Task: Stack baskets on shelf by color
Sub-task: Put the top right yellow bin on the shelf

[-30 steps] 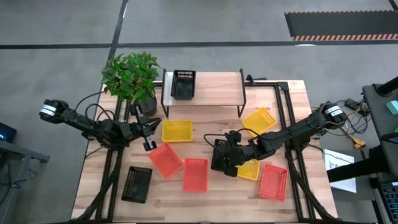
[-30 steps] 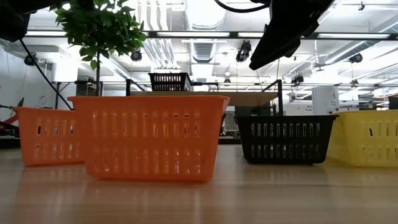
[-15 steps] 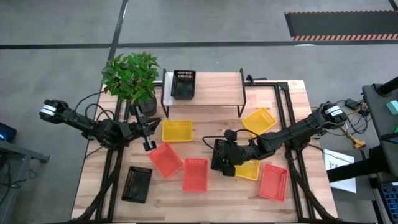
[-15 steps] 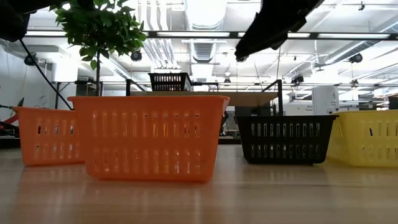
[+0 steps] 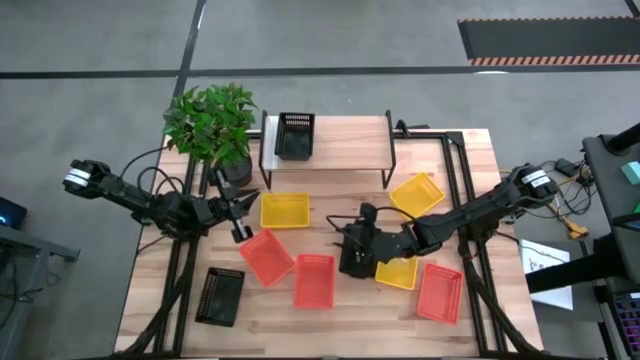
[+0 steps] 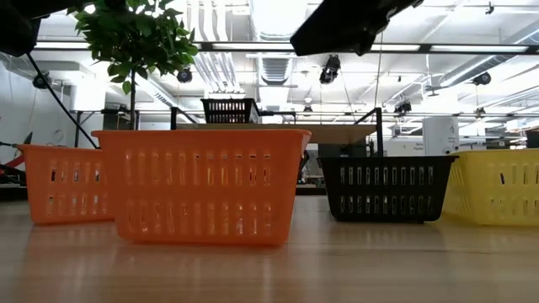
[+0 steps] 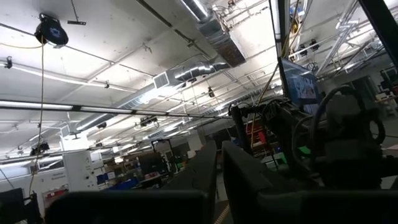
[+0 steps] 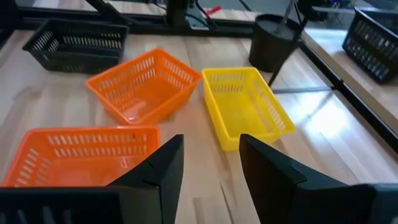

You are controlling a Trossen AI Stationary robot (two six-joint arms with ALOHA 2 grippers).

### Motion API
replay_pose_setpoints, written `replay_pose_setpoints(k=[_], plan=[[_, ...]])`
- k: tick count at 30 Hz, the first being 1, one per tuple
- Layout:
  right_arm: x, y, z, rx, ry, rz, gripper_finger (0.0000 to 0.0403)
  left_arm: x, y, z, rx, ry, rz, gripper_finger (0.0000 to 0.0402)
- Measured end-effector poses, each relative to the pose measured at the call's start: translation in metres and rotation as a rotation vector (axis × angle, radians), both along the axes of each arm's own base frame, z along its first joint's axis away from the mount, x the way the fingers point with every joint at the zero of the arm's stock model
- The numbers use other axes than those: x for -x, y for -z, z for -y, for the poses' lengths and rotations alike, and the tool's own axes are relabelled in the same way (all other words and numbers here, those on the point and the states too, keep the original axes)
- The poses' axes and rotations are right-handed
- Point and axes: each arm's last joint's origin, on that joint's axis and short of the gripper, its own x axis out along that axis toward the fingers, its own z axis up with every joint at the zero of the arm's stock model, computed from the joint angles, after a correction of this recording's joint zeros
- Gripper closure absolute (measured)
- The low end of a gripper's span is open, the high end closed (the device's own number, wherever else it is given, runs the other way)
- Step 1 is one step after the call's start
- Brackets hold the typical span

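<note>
- Since a second ago the right arm has drawn its fingers (image 5: pixel 350 252) a little toward the counter's (image 5: pixel 470 160) middle, over the black basket (image 5: pixel 354 250) beside the yellow basket (image 5: pixel 399 271); in the low view the dark arm has slid leftward overhead.
- Right fingers stand apart with nothing between them, seen from the wrist; ahead of them lie an orange basket (image 8: pixel 144 91) and another yellow one (image 8: pixel 247 106).
- Step in hand, as I judge it: picking up the black basket beneath the fingers to join the one already on the shelf (image 5: pixel 345 135).
- Next move calls for lowering over one wall of that basket, closing, then carrying it to the black basket on the shelf (image 5: pixel 295 135).
- Right arm reaches long across the counter, fingers well above the baskets.
- Left arm waits near the plant (image 5: pixel 212 122); its fingers (image 5: pixel 240 204) look nearly closed, holding nothing.
</note>
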Motion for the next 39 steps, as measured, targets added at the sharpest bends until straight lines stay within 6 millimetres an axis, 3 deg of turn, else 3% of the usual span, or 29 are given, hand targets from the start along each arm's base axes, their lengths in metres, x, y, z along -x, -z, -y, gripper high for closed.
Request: replay_pose_setpoints(k=[14, 39], plan=[[-0.018, 0.027, -0.007, 0.031, -0.016, -0.014, 0.0253, 0.0, -0.002, 0.0, -0.001, -0.002, 0.006, 0.0391], [-0.018, 0.021, -0.007, 0.028, -0.019, 0.022, 0.026, 0.0, -0.002, 0.0, -0.001, -0.001, 0.004, 0.0391]])
